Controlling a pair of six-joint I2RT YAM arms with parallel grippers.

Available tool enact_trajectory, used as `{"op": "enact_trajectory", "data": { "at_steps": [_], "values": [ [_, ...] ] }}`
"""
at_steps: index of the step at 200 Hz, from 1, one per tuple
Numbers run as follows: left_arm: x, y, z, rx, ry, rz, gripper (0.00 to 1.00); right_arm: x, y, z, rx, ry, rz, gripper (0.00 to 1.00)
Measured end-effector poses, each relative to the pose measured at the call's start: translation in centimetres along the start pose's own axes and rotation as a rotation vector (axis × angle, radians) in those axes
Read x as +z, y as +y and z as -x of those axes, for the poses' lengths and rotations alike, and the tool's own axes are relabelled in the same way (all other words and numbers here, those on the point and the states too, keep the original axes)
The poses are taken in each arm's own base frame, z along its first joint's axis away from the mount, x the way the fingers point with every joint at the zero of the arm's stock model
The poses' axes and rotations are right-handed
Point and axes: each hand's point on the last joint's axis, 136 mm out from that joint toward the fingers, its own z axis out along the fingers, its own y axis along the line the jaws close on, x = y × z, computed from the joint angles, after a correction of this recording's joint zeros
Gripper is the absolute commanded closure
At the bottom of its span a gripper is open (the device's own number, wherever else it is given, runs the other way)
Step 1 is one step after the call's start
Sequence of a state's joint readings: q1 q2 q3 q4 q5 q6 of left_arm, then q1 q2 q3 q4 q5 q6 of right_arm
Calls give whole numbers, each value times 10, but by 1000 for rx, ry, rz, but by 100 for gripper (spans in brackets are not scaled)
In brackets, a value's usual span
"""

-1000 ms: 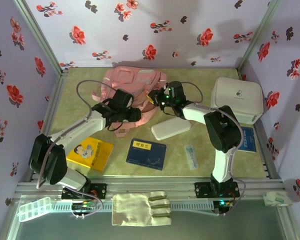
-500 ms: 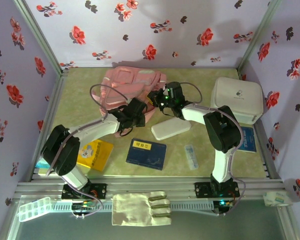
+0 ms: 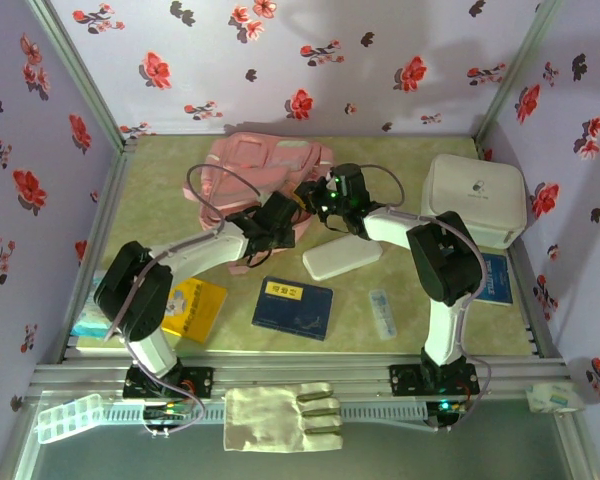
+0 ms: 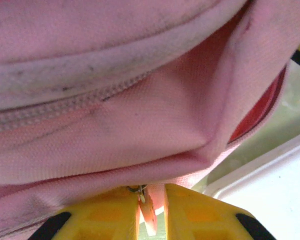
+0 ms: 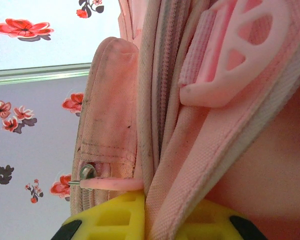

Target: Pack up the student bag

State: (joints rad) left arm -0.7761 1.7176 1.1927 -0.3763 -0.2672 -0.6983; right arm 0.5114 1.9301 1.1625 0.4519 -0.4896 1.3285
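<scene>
The student bag (image 3: 260, 165) is a large pink backpack lying at the back of the table. My left gripper (image 3: 283, 213) is at its near right edge. In the left wrist view its yellow fingers (image 4: 107, 212) are closing on a pink zipper pull (image 4: 149, 210), under the bag's zipper (image 4: 65, 102). My right gripper (image 3: 317, 196) meets the bag from the right. In the right wrist view it (image 5: 157, 202) is shut on a pink fabric band of the bag (image 5: 190, 165). Another zipper pull (image 5: 115, 184) rests on top of its left finger.
A white pencil case (image 3: 342, 258) lies just right of both grippers. A blue book (image 3: 293, 307) and a yellow book (image 3: 190, 305) lie nearer the front. A white hard box (image 3: 473, 198) stands at the right, a glove (image 3: 280, 415) on the front rail.
My left gripper has travelled right along the bag's near edge, ending close to the right gripper. The right gripper has stayed where it was.
</scene>
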Motion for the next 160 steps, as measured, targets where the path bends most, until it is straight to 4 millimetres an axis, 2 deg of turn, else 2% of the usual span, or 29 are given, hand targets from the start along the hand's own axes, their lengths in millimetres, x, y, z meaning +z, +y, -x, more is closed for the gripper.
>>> {"op": "enact_trajectory", "data": {
  "at_steps": [30, 96, 123, 141, 160],
  "values": [
    [5, 3, 1, 4, -6, 31, 83, 0, 0, 0, 0, 0, 0, 86],
    [4, 8, 2, -1, -15, 54, 100, 0, -3, 4, -14, -22, -11, 88],
    [3, 11, 0, 10, -13, 60, 100, -2, -10, 10, -39, -46, -40, 89],
    [-4, 18, -3, 13, -14, 62, 100, -4, -17, 15, -61, -59, -66, 89],
    [-12, 35, -8, 1, -20, 66, 100, -6, -23, 19, -77, -70, -93, 89]
  ]
}}
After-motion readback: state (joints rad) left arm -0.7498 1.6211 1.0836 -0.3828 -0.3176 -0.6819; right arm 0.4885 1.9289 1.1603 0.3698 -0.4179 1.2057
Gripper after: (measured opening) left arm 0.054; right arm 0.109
